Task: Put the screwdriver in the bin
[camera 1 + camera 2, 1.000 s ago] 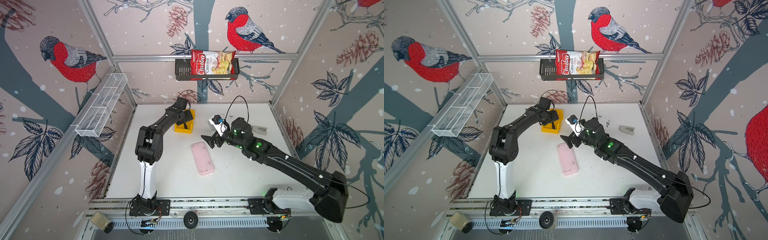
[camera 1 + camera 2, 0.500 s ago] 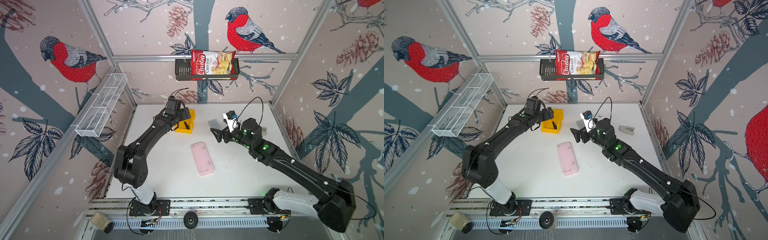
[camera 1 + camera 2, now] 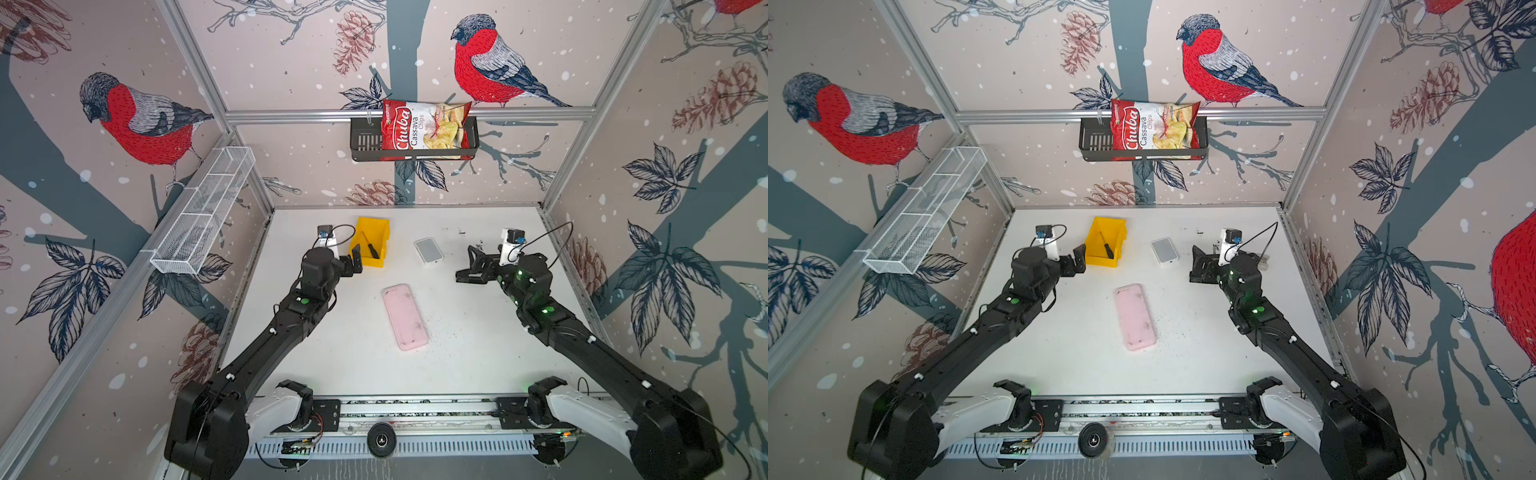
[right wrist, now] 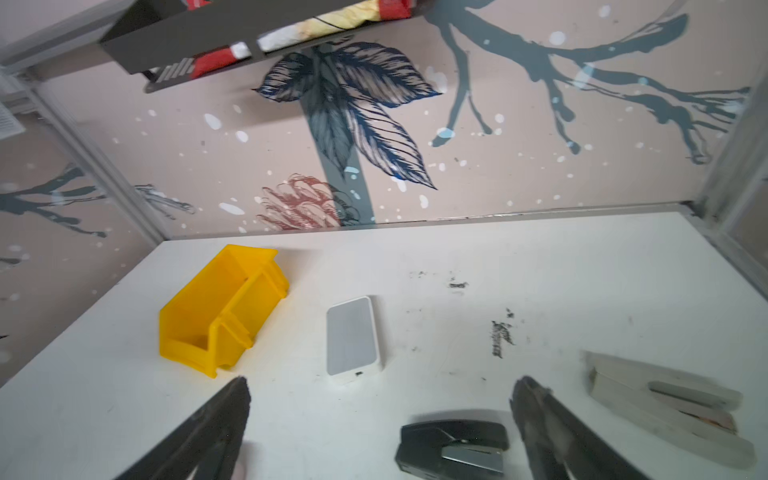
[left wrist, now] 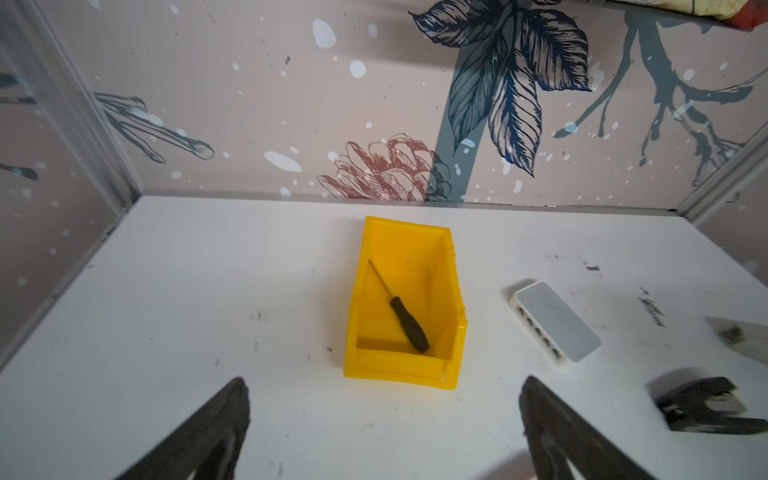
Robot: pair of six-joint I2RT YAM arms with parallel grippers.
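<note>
The screwdriver, slim with a black handle, lies loose inside the yellow bin at the back of the table; both top views show the screwdriver in the bin. My left gripper hovers just in front of the bin's low lip, open and empty. My right gripper is open and empty at the right, well apart from the bin.
A pink phone case lies mid-table. A white box-shaped device sits right of the bin. A black stapler and a pale stapler lie by my right gripper. A white mesh shelf and a black wall basket hang on the walls.
My left gripper opened wider and drew back from over the bin, leaving the screwdriver inside. The right arm swung back to the right, away from the table's middle.
</note>
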